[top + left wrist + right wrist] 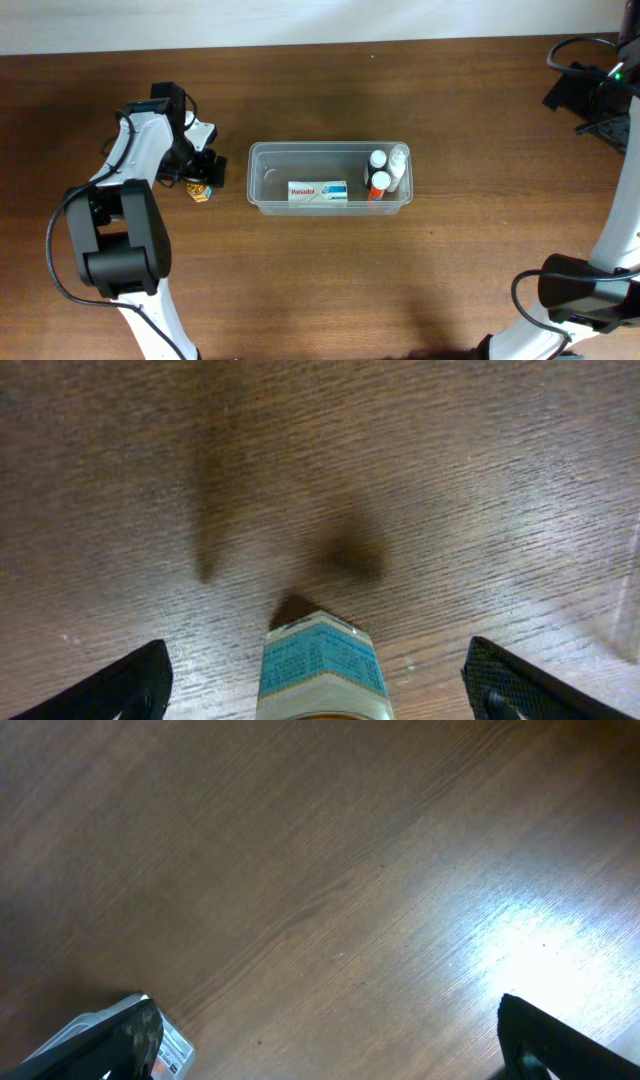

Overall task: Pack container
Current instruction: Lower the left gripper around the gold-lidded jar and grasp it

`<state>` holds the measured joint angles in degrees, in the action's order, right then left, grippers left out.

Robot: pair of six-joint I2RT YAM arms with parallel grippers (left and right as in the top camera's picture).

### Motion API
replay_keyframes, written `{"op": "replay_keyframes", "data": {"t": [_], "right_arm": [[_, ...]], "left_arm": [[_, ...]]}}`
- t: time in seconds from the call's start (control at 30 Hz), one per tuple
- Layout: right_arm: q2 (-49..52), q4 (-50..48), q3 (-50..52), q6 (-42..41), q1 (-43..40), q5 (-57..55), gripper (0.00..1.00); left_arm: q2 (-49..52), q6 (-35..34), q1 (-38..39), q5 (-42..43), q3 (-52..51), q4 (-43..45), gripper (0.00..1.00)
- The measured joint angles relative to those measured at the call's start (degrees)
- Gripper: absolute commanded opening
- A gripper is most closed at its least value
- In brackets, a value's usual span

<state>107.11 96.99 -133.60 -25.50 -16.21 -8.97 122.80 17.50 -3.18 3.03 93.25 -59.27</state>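
The clear container (258,175) stands mid-table. It holds a white Panadol box (318,192) and, at its right end, small white bottles (398,165) and an orange-banded one (378,185). A small jar with a teal label (320,660) stands on the table left of the container, also in the overhead view (199,192). My left gripper (205,175) is open around the jar, with a finger on each side and clear gaps to it (316,695). My right gripper (325,1040) is open and empty over bare wood, far from the container.
The table is dark brown wood. My right gripper and its cables (585,90) hang at the far right back corner. A grey labelled object (170,1045) shows beside the right gripper's left finger.
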Motion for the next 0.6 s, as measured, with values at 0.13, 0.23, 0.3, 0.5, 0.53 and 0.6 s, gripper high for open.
{"op": "replay_keyframes", "data": {"t": [0.13,0.23,0.3,0.5,0.53,0.6], "right_arm": [[0.0,0.0,0.0,0.0,0.0,0.0,0.98],[0.0,0.0,0.0,0.0,0.0,0.0,0.98],[0.0,0.0,0.0,0.0,0.0,0.0,0.98],[0.0,0.0,0.0,-0.1,0.0,0.0,0.98],[0.0,0.0,0.0,0.0,0.0,0.0,0.98],[0.0,0.0,0.0,0.0,0.0,0.0,0.98]], "left_arm": [[0.0,1.1,0.0,0.0,0.0,-1.4,0.93],[0.0,1.5,0.0,0.0,0.0,-3.5,0.93],[0.0,1.7,0.0,0.0,0.0,-4.4,0.93],[0.0,1.9,0.0,-0.2,0.0,-4.5,0.93],[0.0,1.9,0.0,-0.3,0.0,-4.3,0.93],[0.0,1.9,0.0,-0.4,0.0,-3.8,0.93]]}}
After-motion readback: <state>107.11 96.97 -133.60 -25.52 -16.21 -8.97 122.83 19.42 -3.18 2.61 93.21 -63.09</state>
